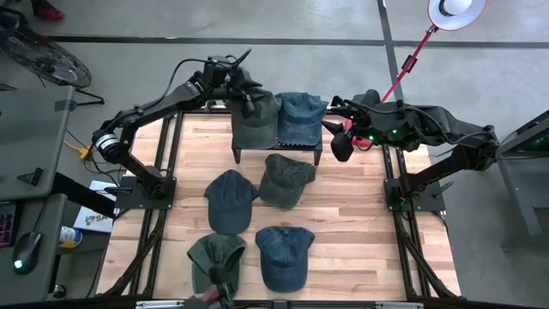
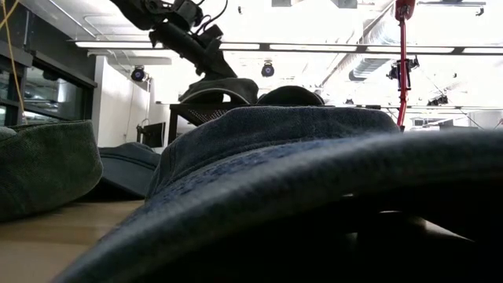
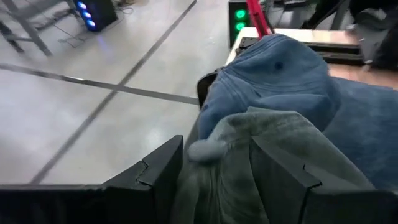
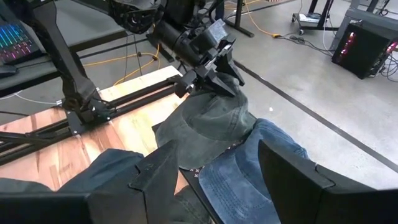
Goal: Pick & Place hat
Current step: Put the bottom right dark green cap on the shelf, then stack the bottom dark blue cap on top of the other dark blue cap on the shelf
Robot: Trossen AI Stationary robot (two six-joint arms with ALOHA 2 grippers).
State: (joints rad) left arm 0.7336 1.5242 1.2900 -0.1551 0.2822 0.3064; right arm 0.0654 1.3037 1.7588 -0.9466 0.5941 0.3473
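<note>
High view: a dark rack (image 1: 276, 151) stands at the far middle of a wooden table (image 1: 360, 223), and everything here is placed from it. Two caps sit on top of the rack: a green hat (image 1: 257, 120) on its left half and a blue denim hat (image 1: 300, 118) on its right half, their edges touching. The left gripper (image 1: 246, 101) is directly over the green hat's far edge. In the left wrist view its two fingers (image 3: 155, 174) stand spread on either side of the hat's green fabric, which bulges up between them; whether the pads touch the cloth is hard to tell from this angle. In the right wrist view the same gripper appears pressed down onto the crown of the green hat.

The right gripper (image 1: 340, 142) hovers just off the rack's right end, beside the blue denim hat, with its fingers (image 4: 155, 174) apart and nothing between them.

In front of the rack four more caps lie on the table: a second green cap (image 1: 286, 178) nearest it, a dark blue cap (image 1: 230, 199) to that one's left, and farther forward a third green cap (image 1: 214, 257) and another blue cap (image 1: 281, 254)
</note>
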